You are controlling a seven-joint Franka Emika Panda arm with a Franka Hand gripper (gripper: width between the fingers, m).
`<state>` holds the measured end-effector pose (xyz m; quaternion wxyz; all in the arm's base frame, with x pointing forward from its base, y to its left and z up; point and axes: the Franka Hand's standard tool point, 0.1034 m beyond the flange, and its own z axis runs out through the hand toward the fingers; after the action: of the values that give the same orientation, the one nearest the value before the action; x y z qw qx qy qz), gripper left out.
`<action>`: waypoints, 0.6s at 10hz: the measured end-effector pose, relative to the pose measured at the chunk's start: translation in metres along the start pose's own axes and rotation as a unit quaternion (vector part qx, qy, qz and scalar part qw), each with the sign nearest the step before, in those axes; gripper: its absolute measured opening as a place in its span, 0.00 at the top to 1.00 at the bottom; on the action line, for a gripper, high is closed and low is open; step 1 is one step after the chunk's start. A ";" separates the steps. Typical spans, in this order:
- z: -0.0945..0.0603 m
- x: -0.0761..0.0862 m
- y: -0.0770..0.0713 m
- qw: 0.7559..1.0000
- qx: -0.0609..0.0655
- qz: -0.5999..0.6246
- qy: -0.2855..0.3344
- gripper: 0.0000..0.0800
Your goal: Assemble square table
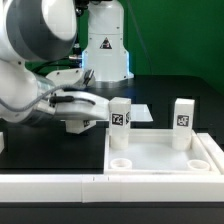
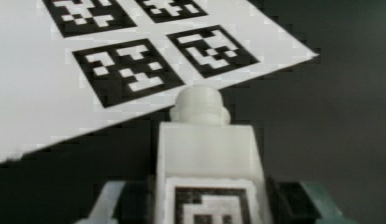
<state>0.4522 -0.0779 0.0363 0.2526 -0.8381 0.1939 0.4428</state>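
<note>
The white square slab [image 1: 165, 152] lies at the exterior view's lower right, with round sockets showing at its near corners. Two short white legs stand upright at its far corners, one on the left [image 1: 120, 116] and one on the right [image 1: 183, 112], each with a black-and-white tag. My gripper [image 1: 96, 110] is shut on a third white leg [image 2: 209, 150], held level just left of the slab. In the wrist view my gripper [image 2: 208, 205] clamps the leg's tagged body between both fingers [image 2: 122, 200], and its rounded tip points at the marker board [image 2: 101, 90].
The marker board [image 1: 141, 109] lies flat on the black table behind the slab's left leg. A long low white border bar [image 1: 50, 185] runs along the front. The arm's white base [image 1: 105, 45] stands at the back.
</note>
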 end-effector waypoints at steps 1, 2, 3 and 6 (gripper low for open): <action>-0.019 0.001 -0.009 1.000 -0.004 -0.012 0.028 0.65; -0.039 -0.007 -0.020 0.997 -0.010 -0.031 0.068 0.65; -0.051 -0.018 -0.027 0.995 -0.012 -0.044 0.092 0.65; -0.060 -0.025 -0.029 0.978 -0.019 -0.048 0.203 0.65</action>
<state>0.4935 -0.0879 0.0936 0.2129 -0.9237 0.1918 0.2544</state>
